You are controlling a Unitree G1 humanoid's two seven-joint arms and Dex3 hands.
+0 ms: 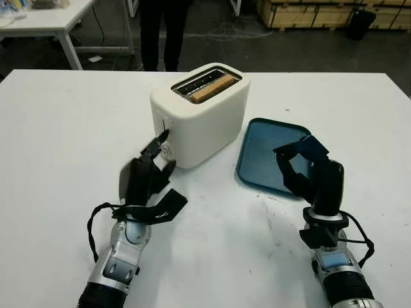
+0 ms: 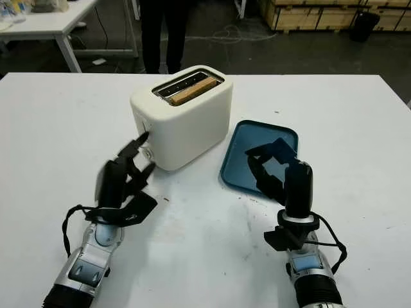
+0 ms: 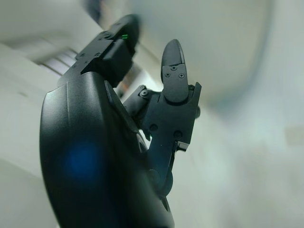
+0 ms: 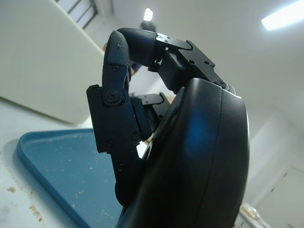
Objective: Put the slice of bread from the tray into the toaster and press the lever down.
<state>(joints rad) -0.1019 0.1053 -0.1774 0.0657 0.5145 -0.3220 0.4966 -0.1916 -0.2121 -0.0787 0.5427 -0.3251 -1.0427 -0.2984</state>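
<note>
One slice of bread (image 1: 212, 88): standing in the slot of the cream toaster (image 1: 200, 115) at mid-table, its top edge showing.
Head views, left hand (image 1: 152, 168): holding nothing, fingertips at the toaster's near end face by the lever.
Head views, right hand (image 1: 308, 168): over the near edge of the blue tray (image 1: 266, 151), holding nothing.
Left wrist view: fingers (image 3: 173, 71) loose, the toaster blurred beyond.
Right wrist view: fingers (image 4: 116, 61) curled, gripping nothing, above the crumb-dusted tray (image 4: 52, 156).

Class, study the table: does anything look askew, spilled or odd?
Crumbs lie scattered on the blue tray and the table beside its near edge. Otherwise the bread sits in the toaster normally.
</note>
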